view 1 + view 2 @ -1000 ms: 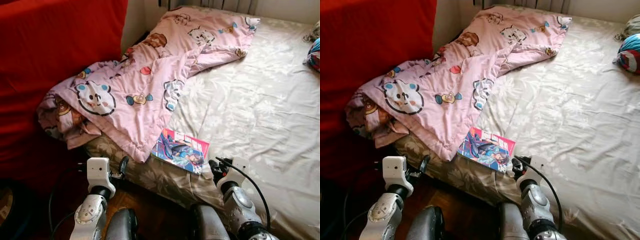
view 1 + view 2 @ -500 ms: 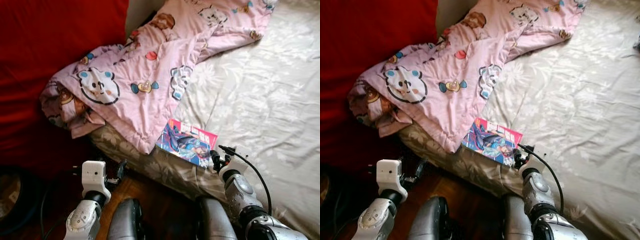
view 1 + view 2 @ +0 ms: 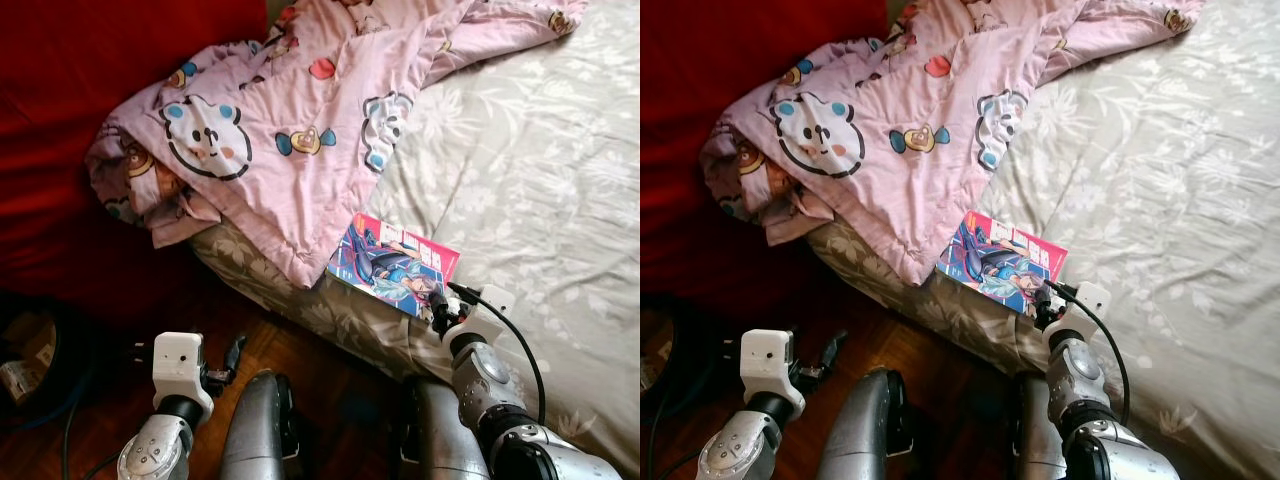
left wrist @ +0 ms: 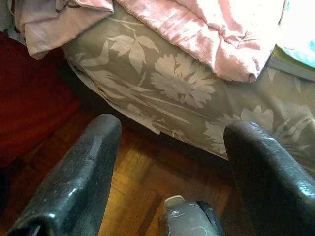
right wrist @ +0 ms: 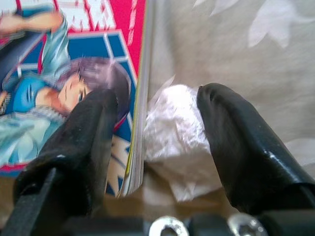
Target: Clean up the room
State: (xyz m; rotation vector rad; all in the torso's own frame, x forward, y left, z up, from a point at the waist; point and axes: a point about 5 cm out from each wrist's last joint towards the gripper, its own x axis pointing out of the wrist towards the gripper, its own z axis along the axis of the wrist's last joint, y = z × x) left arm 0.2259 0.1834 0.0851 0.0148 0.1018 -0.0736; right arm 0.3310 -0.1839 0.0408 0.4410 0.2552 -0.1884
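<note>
A comic book (image 3: 393,265) with a pink and blue cover lies near the bed's front edge, just below the pink cartoon quilt (image 3: 300,130). My right gripper (image 3: 440,308) is at the book's near right corner, open. In the right wrist view a crumpled white wad (image 5: 174,128) lies on the sheet between the fingers, against the book's (image 5: 59,73) edge; one finger rests over the cover. My left gripper (image 4: 174,128) hangs open and holds nothing, low over the wooden floor (image 4: 133,172) beside the mattress.
The bed's grey floral sheet (image 3: 540,180) stretches away to the right. A red surface (image 3: 60,120) rises at the left, close to the bunched quilt. A dark bin (image 3: 25,350) stands on the floor at the far left. My own legs (image 3: 255,430) are against the bed's edge.
The camera has tipped down and shifted slightly left, so the bed's far end has left the picture. The right gripper has closed in on the book's corner. The left arm sits lower.
</note>
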